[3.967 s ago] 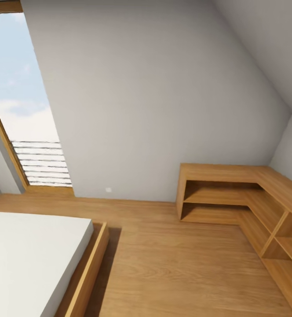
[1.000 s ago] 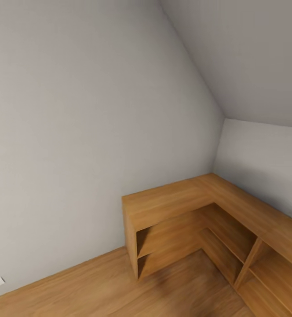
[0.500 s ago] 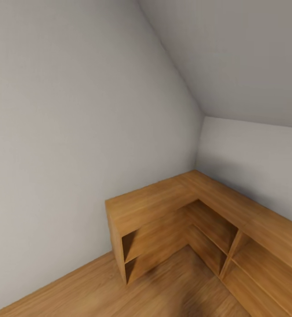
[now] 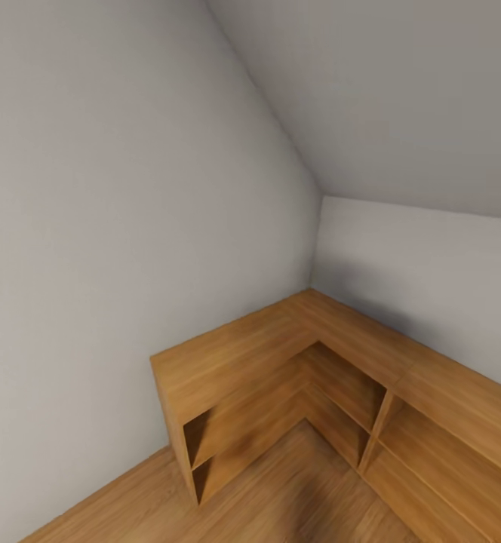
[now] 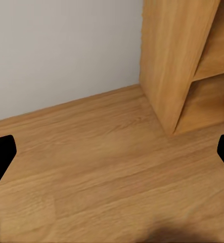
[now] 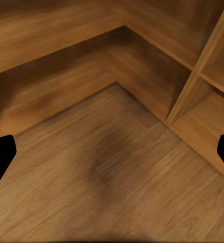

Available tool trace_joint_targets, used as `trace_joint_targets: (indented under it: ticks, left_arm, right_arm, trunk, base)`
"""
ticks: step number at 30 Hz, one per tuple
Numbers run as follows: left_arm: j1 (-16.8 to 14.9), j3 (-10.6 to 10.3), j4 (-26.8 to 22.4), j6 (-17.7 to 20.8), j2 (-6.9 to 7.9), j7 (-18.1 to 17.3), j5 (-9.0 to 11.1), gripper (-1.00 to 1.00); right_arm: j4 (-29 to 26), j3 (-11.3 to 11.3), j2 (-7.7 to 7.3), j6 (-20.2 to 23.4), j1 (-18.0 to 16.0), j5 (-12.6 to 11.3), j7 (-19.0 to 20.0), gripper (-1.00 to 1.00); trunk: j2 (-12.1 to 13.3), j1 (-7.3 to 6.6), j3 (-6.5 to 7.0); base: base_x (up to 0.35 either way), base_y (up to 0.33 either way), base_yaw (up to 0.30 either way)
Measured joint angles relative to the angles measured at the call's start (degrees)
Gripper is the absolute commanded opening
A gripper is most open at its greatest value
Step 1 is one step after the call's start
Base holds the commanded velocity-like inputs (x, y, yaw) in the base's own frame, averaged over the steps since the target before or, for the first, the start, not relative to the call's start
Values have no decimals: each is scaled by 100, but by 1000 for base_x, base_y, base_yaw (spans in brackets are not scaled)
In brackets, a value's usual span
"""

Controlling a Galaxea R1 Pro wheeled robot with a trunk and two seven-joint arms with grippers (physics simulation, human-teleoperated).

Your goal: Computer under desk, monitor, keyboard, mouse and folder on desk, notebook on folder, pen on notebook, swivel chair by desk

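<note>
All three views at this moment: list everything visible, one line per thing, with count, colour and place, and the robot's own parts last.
corner shelf unit: one, light wood, L-shaped, set into the room corner against both walls, open compartments facing the floor; nothing can be seen in the compartments.
walls: two, pale grey, meeting at the corner behind the shelf unit.
sloped ceiling: one, pale grey, slanting down toward the far wall.
floor: one, light wood planks, running up to the shelf unit and the wall.
left tool: one, black fingertips at the two side edges of the left wrist view, spread wide, holding nothing, over bare floor.
right tool: one, black fingertips at the two side edges of the right wrist view, spread wide, holding nothing, over floor near the shelf unit's inner corner.
</note>
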Motion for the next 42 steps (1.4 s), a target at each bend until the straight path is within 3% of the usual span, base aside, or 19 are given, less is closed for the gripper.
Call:
trace_joint_targets:
  ticks: [24,42]
  left_arm:
    - [-1,0,1,0,0,-7,0,100]
    - [-1,-11,-53,-61,-7,6,-7,100]
  right_arm:
    - [35,-1,10,0,2,-2,-7,100]
    - [34,-30,10,-36,-1,-42,-29,100]
  trunk:
    - [-1,0,-100]
    - [-1,-1,-101]
  base:
    - [9,3,-229]
    - [208,86,-295]
